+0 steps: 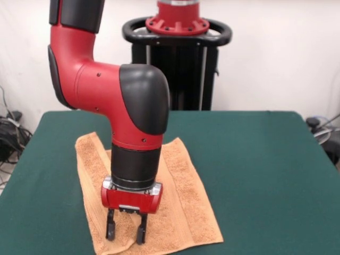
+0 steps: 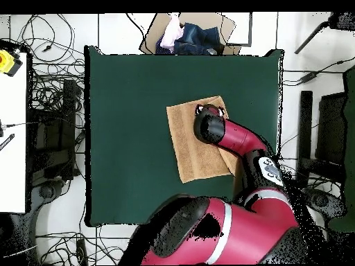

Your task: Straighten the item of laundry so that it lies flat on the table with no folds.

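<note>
The item of laundry (image 1: 186,202) is a peach terry towel spread on the left half of the green table (image 1: 255,175), with a long crease down its length and a rumpled near edge. My gripper (image 1: 126,232) points straight down over that near edge, open, its two black fingers (image 1: 110,229) apart and resting on or just above the cloth. From overhead the towel (image 2: 191,149) lies right of the table's (image 2: 132,125) middle. The arm's wrist (image 2: 210,125) covers the towel's far right part and hides the gripper.
The arm's red and black elbow (image 1: 133,101) hangs over the towel's far end. A cardboard box of clothes (image 2: 187,34) sits beyond the table's far edge in the overhead view. Cables (image 2: 55,90) and a white bench (image 2: 12,138) lie to the left.
</note>
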`<state>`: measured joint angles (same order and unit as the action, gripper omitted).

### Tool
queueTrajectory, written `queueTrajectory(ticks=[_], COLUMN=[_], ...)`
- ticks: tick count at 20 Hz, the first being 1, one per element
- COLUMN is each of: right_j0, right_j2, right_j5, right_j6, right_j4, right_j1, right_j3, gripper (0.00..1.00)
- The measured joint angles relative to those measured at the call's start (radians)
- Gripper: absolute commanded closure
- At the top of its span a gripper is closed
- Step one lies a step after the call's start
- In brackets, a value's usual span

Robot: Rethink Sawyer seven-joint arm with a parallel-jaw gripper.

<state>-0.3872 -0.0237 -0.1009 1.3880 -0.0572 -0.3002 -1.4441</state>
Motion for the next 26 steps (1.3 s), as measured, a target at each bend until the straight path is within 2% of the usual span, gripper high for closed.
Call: queueTrajectory(ticks=[1, 2, 11, 21, 24, 26], right_j0=[-0.003, -0.022, -0.076, -0.092, -0.117, -0.181], right_j2=[-0.001, -0.007, -0.043, -0.055, -0.082, -0.147], right_j5=[0.002, 0.021, 0.063, 0.064, 0.061, 0.029], right_j6=[0.000, 0.000, 0.000, 0.000, 0.000, 0.000], right_j4=[0.001, 0.022, 0.072, 0.072, 0.072, 0.072], right_j1=[-0.002, -0.008, -0.019, -0.025, -0.026, -0.026], right_j3=[-0.004, -0.025, -0.055, -0.074, -0.082, -0.090], gripper=[0.00, 1.00, 1.00, 1.00, 1.00, 1.00])
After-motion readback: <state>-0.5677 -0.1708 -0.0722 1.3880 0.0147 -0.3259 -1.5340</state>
